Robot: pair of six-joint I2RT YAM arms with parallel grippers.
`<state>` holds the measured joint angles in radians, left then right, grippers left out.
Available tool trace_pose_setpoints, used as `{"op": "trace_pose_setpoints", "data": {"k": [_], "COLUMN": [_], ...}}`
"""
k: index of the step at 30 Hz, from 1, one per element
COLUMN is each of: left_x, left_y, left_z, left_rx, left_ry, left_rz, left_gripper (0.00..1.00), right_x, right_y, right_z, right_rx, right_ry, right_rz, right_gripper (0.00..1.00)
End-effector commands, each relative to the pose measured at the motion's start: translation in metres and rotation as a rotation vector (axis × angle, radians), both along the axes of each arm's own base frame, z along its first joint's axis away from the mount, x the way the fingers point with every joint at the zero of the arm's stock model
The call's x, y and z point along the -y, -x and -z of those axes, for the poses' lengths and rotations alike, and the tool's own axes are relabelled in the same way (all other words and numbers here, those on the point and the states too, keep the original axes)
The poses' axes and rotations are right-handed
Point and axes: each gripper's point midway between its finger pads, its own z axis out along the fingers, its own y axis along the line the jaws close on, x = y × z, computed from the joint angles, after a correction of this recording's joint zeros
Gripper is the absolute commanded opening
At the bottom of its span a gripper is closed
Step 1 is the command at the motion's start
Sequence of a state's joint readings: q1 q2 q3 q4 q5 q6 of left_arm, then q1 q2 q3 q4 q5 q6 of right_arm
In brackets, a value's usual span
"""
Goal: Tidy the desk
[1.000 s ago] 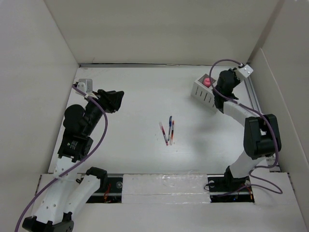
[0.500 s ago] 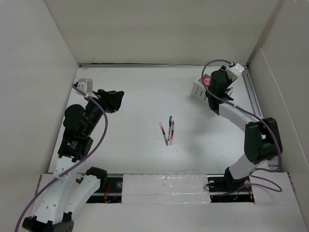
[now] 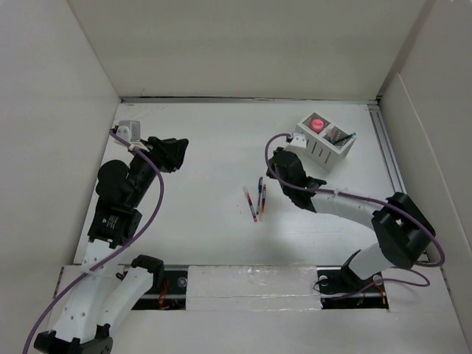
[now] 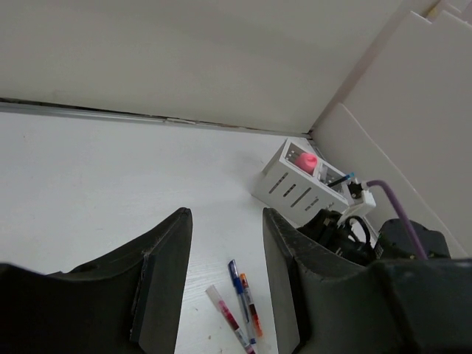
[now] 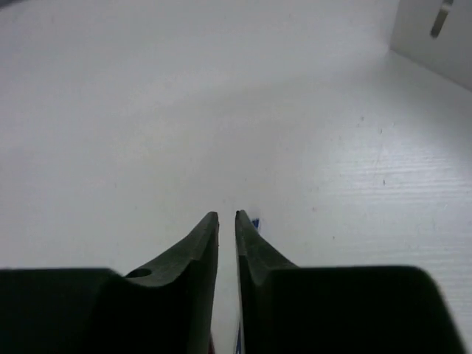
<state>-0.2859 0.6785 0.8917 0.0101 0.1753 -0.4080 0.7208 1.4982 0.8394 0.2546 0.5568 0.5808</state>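
White desk (image 3: 214, 140) carries three pens (image 3: 256, 200) at its centre and an organizer (image 3: 323, 144) near the far right corner. Right gripper (image 5: 226, 215), by the pens: clenched, empty. Left gripper (image 4: 227, 214), near the left edge: released.

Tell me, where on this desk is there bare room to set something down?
Bare: the far desk between the left gripper and the organizer box, and the near stretch between the pens and the near edge. Crowded: mid-right, where the right gripper hangs beside the pens, near the organizer.
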Motion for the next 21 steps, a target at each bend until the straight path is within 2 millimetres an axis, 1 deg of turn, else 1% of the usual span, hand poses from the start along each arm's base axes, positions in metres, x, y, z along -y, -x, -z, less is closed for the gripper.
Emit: {"op": "trace_pose_setpoints", "data": {"k": [1, 2, 3, 4, 5, 7, 8, 9, 10, 11, 12, 13, 14, 15, 17, 20, 21], "left_x": [-0.001, -0.001, -0.002, -0.003, -0.003, -0.003, -0.002, -0.002, -0.002, -0.002, 0.000, 0.000, 0.000, 0.000, -0.002, 0.000, 0.000], "left_y": [0.000, 0.000, -0.001, -0.001, 0.000, 0.001, 0.002, 0.002, 0.001, 0.001, 0.001, 0.001, 0.002, 0.003, 0.003, 0.005, 0.005], "left_z": [-0.013, -0.014, -0.013, -0.013, -0.014, -0.016, -0.015, -0.015, -0.015, -0.015, -0.014, -0.015, -0.015, -0.016, -0.016, -0.017, -0.018], "left_rx": [0.049, 0.052, 0.050, 0.050, 0.051, 0.059, 0.061, 0.061, 0.058, 0.054, 0.050, 0.053, 0.056, 0.062, 0.062, 0.066, 0.070], "left_ry": [0.000, 0.000, 0.001, 0.001, 0.000, 0.000, 0.003, 0.003, 0.001, 0.000, -0.002, -0.002, -0.001, 0.000, 0.001, 0.003, 0.004], "left_rz": [-0.001, -0.001, -0.007, -0.012, -0.015, -0.007, -0.006, -0.006, -0.006, -0.003, 0.003, 0.006, 0.011, 0.011, 0.000, 0.011, 0.013], "left_gripper": [0.38, 0.38, 0.38, 0.38, 0.38, 0.38, 0.38, 0.38, 0.38, 0.38, 0.38, 0.38, 0.38, 0.38, 0.38, 0.38, 0.38], "right_x": [-0.016, -0.018, -0.016, -0.017, -0.016, -0.018, -0.022, -0.023, -0.028, -0.035, -0.035, -0.041, -0.041, -0.041, -0.039, -0.038, -0.035], "right_y": [0.018, 0.025, 0.028, 0.035, 0.037, 0.042, 0.046, 0.047, 0.052, 0.055, 0.055, 0.058, 0.059, 0.057, 0.057, 0.056, 0.054], "right_z": [0.003, 0.012, 0.019, 0.029, 0.034, 0.043, 0.050, 0.051, 0.057, 0.058, 0.062, 0.065, 0.074, 0.074, 0.083, 0.087, 0.089], "right_rx": [-0.042, -0.075, -0.097, -0.119, -0.129, -0.150, -0.174, -0.178, -0.202, -0.209, -0.217, -0.225, -0.244, -0.249, -0.269, -0.278, -0.279], "right_ry": [-0.023, -0.001, 0.004, 0.021, 0.024, 0.020, 0.028, 0.023, 0.034, 0.031, 0.039, 0.046, 0.061, 0.065, 0.081, 0.101, 0.116], "right_rz": [-0.078, -0.093, -0.086, -0.097, -0.100, -0.122, -0.150, -0.159, -0.178, -0.202, -0.202, -0.221, -0.219, -0.210, -0.199, -0.194, -0.177], "right_gripper": [0.23, 0.32, 0.35, 0.37, 0.39, 0.40, 0.40, 0.40, 0.40, 0.40, 0.40, 0.39, 0.37, 0.36, 0.33, 0.26, 0.25]}}
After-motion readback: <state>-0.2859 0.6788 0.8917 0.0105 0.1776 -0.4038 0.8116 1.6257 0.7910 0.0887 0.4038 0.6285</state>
